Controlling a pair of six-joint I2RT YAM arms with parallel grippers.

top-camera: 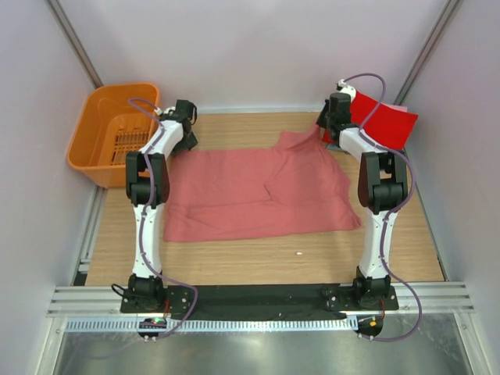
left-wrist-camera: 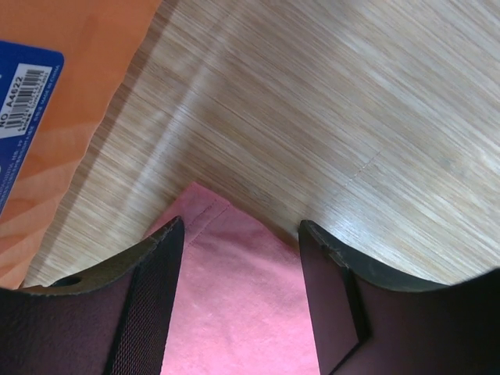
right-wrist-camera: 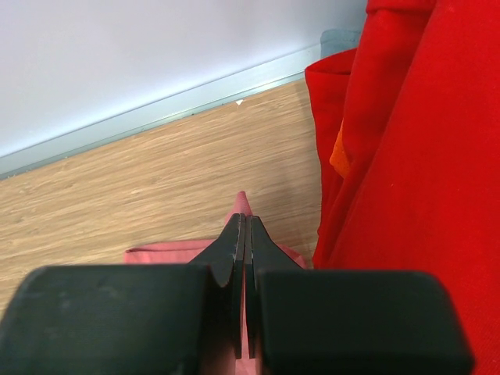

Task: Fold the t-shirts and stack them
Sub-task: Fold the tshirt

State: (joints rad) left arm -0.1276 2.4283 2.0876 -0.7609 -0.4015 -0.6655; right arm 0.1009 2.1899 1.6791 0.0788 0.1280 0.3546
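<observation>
1. Pink shirt (top-camera: 262, 191): lies spread on the table (top-camera: 258, 262) at the centre of the top view, mostly flat, with creases near its middle. Its upper right corner rises to a peak at the right gripper (right-wrist-camera: 246, 223).

2. Right gripper: the 2 jaws are pressed together with no gap and pinch a fold of the pink shirt. A tip of pink cloth shows just above the fingertips in the right wrist view.

3. Red shirt (right-wrist-camera: 414, 156): fills the right side of the right wrist view, just beside the right gripper. In the top view it sits at the upper right. A small orange patch shows on its edge (what it is cannot be told).

4. Left gripper (left-wrist-camera: 241, 234): the jaws stand apart and hold nothing. The upper left corner of the pink shirt lies between the 2 fingers at the lower centre of the left wrist view. Whether the fingers touch the cloth cannot be told.

5. Basket (top-camera: 109, 133): orange and slotted, at the upper left of the top view, near the left gripper. Its wall carries a blue label (left-wrist-camera: 19, 101) with a barcode and white text reading "NO. A4622". The smaller lines are illegible.
</observation>
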